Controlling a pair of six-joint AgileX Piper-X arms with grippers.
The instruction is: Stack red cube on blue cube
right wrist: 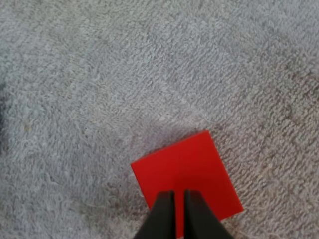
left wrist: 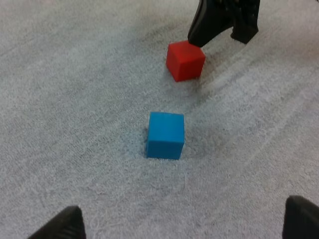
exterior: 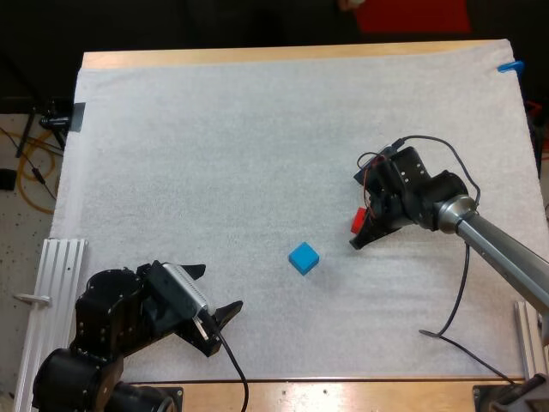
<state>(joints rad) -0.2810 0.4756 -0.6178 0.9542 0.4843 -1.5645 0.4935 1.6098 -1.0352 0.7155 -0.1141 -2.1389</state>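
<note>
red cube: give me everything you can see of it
The red cube is plain matte red with crisp edges and no markings. It sits flat on the white mat, apart from the blue cube. The right gripper is over its top face, fingers close together; contact can't be told.

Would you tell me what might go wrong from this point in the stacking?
1. The right gripper hangs over the red cube with its fingers together. If it came down like this, it would likely push the cube rather than grasp it.
2. The blue cube lies loose on the mat close by. A shoved red cube or a low carry might knock it.
</note>
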